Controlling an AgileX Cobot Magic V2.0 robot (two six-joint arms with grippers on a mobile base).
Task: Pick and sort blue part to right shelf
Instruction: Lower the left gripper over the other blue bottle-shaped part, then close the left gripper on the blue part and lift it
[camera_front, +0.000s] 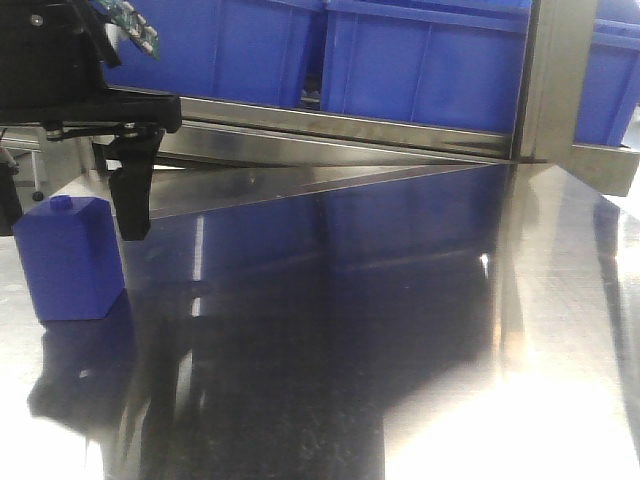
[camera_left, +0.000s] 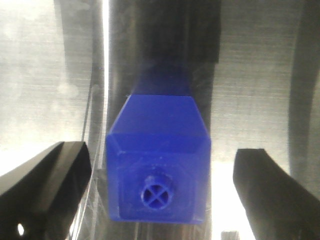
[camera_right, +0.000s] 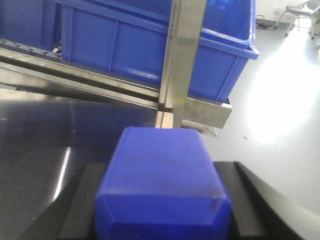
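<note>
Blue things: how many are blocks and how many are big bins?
Blue blocks: 2, the standing block and the held block between the right fingers.
Blue bins: 2, the left bin and the right bin.
Total: 4.

Low over the shiny steel bench (camera_front: 420, 400), the front camera faced blue plastic bins (camera_front: 420, 60). The left wrist camera looked closely down on that view's small-stubbed blue plastic block (camera_left: 157, 150); the right wrist camera faced those bins past a near deep-blue plastic part (camera_right: 160, 180).
</note>
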